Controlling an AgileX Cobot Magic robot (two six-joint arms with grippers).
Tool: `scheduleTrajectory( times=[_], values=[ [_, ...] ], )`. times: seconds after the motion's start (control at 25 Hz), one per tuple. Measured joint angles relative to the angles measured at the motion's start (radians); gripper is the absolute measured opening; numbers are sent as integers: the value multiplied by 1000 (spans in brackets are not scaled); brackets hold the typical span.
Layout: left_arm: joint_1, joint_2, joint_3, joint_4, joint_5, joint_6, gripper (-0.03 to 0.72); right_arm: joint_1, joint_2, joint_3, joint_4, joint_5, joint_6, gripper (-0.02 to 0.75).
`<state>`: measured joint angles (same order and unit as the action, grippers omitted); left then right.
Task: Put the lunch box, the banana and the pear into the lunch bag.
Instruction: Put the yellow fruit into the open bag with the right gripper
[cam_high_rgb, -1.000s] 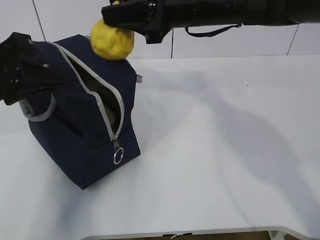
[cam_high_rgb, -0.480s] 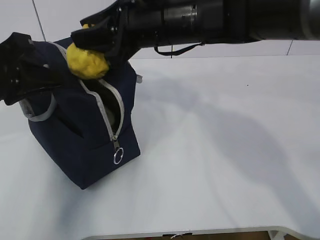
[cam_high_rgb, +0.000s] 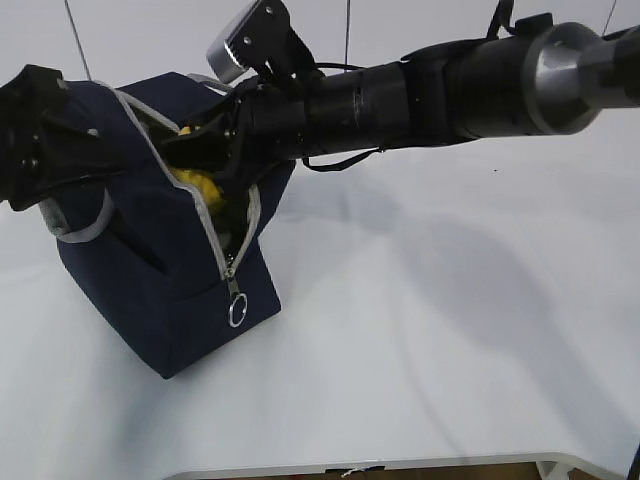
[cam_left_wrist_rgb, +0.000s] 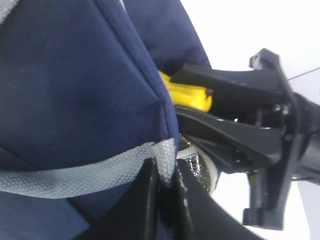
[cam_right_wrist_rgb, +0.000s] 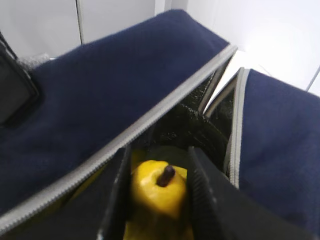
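The navy lunch bag stands at the table's left with its grey zipper open. My right gripper is shut on the yellow pear, stem up, and holds it inside the bag's mouth; the pear also shows in the exterior view and in the left wrist view. My left gripper is shut on the bag's grey-trimmed edge and holds the opening apart; it sits at the far left of the exterior view. The lunch box and the banana are not clearly visible.
The bag's ring zipper pull hangs at its front corner. The white table stretches right of the bag, with its front edge near the bottom. A tiled wall stands behind.
My right gripper has carried the pear from above the bag's top leftward and down into the open mouth. The left gripper has stayed holding the bag's edge.
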<state>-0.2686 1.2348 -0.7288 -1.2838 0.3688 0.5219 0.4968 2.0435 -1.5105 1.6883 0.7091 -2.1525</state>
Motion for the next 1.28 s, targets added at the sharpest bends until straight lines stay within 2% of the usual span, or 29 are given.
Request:
scheduleTrajectory(
  times=[0.88, 1.08, 1.28],
  values=[
    [0, 0, 0, 0, 0, 0, 8, 0, 57, -2, 6, 4, -3, 275],
    [0, 0, 0, 0, 0, 0, 8, 0, 57, -2, 6, 6, -4, 336],
    [0, 0, 0, 0, 0, 2, 8, 0, 57, -4, 6, 8, -4, 348]
  ],
)
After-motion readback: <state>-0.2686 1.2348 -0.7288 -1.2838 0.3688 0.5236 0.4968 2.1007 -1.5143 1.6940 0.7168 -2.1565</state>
